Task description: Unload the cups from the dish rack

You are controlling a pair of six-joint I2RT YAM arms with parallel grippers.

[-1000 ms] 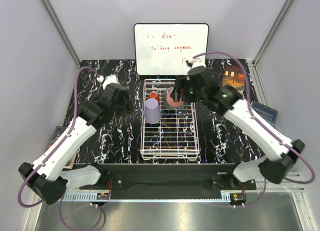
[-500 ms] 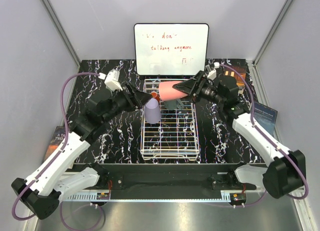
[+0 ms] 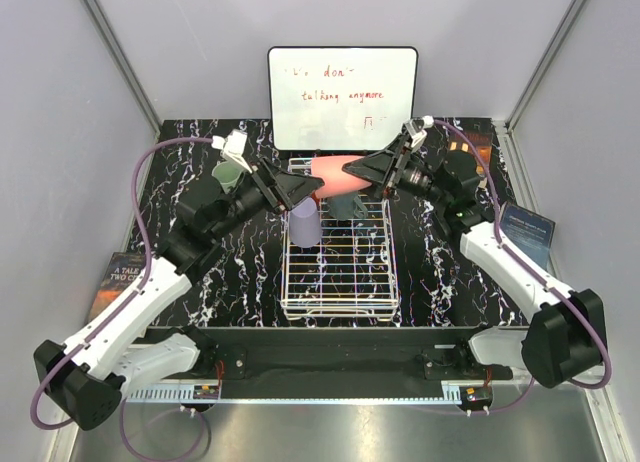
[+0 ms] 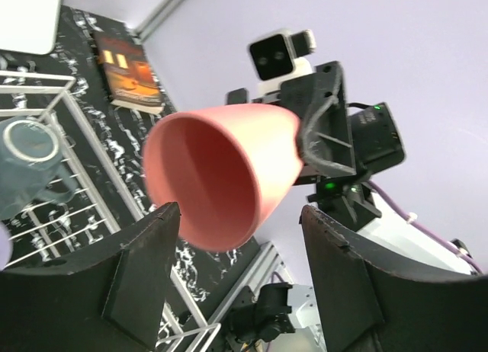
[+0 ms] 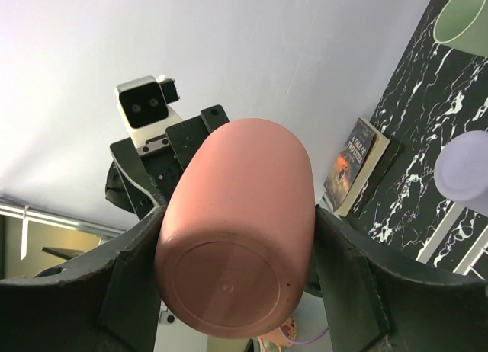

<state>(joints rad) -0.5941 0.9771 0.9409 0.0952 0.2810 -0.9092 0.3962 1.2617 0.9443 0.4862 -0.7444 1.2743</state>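
My right gripper (image 3: 362, 172) is shut on the pink cup (image 3: 338, 174) and holds it sideways above the far end of the white wire dish rack (image 3: 340, 282). In the right wrist view the pink cup (image 5: 236, 230) fills the space between my fingers (image 5: 351, 268). My left gripper (image 3: 305, 187) is open, its fingertips at the cup's mouth (image 4: 221, 177) without touching it. The lavender cup (image 3: 304, 222) and the dark grey mug (image 3: 352, 208) stand in the rack. The pale green cup (image 3: 228, 172) stands on the table at the left. The orange-red cup is hidden.
A whiteboard (image 3: 342, 97) with red writing stands behind the rack. Books lie at the right edge (image 3: 525, 227), at the far right corner (image 4: 130, 70) and at the left edge (image 3: 120, 277) of the black marbled table (image 3: 450, 272).
The right gripper lifted the pink cup out of the rack and turned it sideways. The left gripper swung right and up to meet the cup's mouth.
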